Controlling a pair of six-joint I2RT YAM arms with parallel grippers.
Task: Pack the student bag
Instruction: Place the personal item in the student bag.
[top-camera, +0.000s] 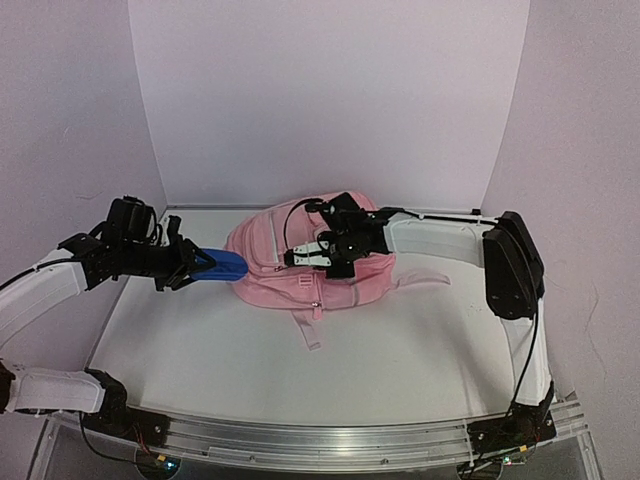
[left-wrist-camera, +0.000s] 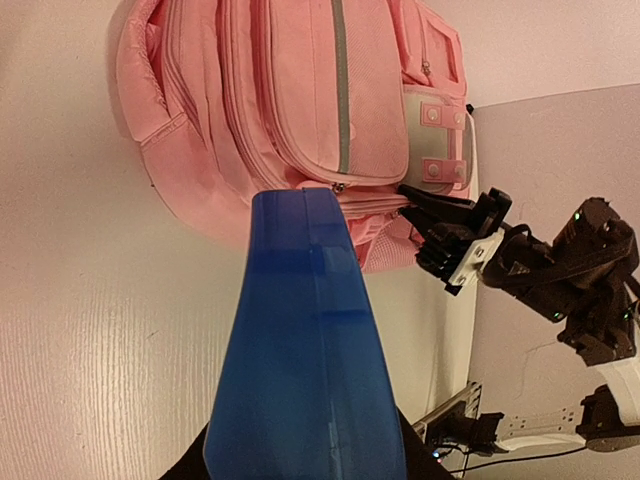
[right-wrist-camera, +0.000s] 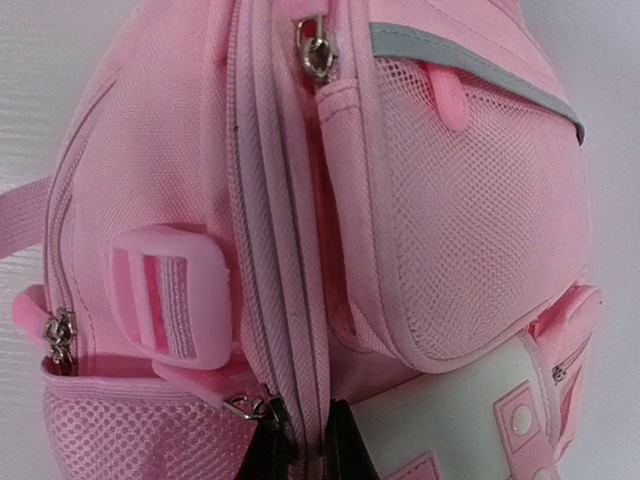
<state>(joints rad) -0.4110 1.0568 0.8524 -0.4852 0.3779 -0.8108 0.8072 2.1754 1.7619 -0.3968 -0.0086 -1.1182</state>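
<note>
The student bag (top-camera: 275, 250), a soft pink backpack, lies in the middle of the table. In the right wrist view its zip seams (right-wrist-camera: 285, 250), mesh pocket (right-wrist-camera: 480, 220) and white patch (right-wrist-camera: 470, 410) fill the frame. My right gripper (top-camera: 298, 257) rests on top of the bag, its jaws (right-wrist-camera: 305, 450) shut on a ridge of the zip seam, with a metal zip pull (right-wrist-camera: 235, 405) just beside the left finger. My left gripper (top-camera: 192, 265) is shut on a translucent blue plastic case (top-camera: 226, 266), held level just left of the bag. The case's far end (left-wrist-camera: 300, 210) points at the bag's side.
A pink strap (top-camera: 309, 328) trails from the bag toward the front, and another (top-camera: 425, 278) lies to its right. White walls close in the back and sides. An aluminium rail (top-camera: 330, 440) runs along the near edge between the arm bases.
</note>
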